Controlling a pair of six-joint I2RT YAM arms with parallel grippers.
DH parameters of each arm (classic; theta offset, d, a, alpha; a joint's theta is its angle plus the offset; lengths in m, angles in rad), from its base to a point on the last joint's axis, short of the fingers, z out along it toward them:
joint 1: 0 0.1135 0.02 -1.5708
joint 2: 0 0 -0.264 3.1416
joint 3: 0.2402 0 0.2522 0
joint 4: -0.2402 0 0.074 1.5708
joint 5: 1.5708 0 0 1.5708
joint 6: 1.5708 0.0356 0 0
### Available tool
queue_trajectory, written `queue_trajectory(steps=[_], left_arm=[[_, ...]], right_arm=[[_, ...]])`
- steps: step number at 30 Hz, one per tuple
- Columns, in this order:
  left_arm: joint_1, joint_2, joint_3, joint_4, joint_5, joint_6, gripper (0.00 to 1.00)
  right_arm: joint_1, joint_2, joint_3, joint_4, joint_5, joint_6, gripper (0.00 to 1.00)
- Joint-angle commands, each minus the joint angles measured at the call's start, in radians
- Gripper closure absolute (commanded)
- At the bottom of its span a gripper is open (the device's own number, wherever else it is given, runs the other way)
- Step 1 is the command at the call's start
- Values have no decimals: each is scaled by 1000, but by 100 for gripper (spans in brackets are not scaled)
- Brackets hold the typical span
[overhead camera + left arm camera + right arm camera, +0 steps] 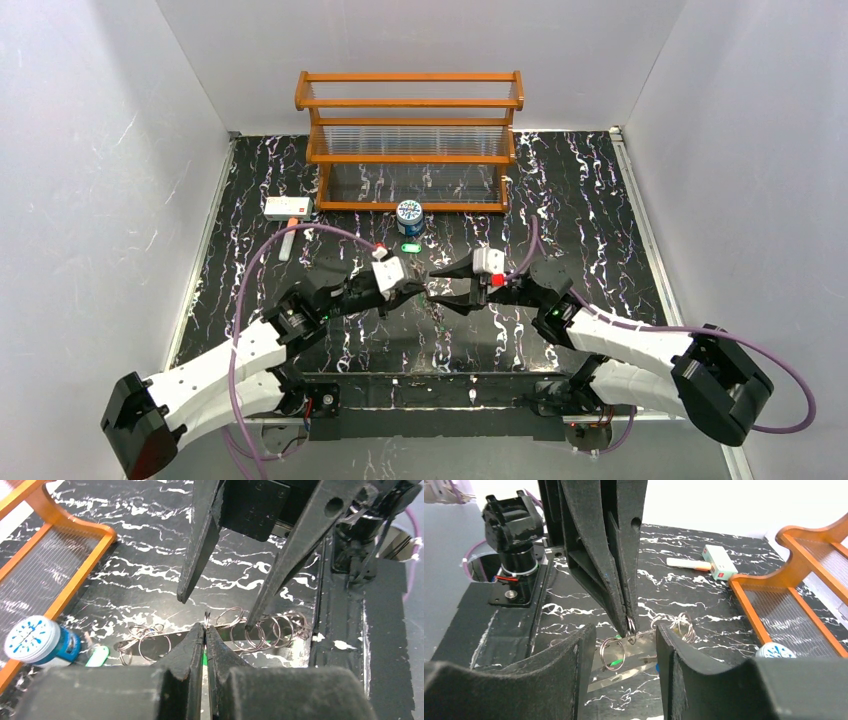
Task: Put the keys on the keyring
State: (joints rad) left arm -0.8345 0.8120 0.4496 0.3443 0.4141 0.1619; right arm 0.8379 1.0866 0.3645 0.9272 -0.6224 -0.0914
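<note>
The keyring point(624, 677) is a flat whitish loop hanging in the air between both grippers, with several metal split rings point(260, 630) strung along it. My left gripper point(205, 627) is shut on one small split ring point(630, 627) and holds it upright just above the loop. My right gripper point(624, 632) is open, its fingers point(280, 570) on either side of that ring and the left fingertips. A green key point(615, 664) hangs on a ring below. Another green key point(410, 248) lies loose beside the can. A bit of blue point(657, 667) shows by my right finger.
A round blue-and-white can point(410, 215) stands in front of the orange wooden rack point(410, 140) at the back. A white box with a red mark point(288, 207) lies at the back left. Both arms point(330, 300) meet at the table's middle.
</note>
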Motion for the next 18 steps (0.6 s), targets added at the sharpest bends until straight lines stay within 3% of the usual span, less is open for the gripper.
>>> queue_trajectory(steps=[1, 8, 18], left_arm=[[-3, 47, 157, -320, -65, 123, 100], [-6, 173, 349, -662, -169, 224, 100], [-6, 177, 430, -717, -153, 251, 100]], right_arm=[[-5, -7, 70, -102, 49, -74, 44], [-13, 29, 100, -85, 12, -40, 57], [-25, 133, 114, 23, -33, 59, 58]])
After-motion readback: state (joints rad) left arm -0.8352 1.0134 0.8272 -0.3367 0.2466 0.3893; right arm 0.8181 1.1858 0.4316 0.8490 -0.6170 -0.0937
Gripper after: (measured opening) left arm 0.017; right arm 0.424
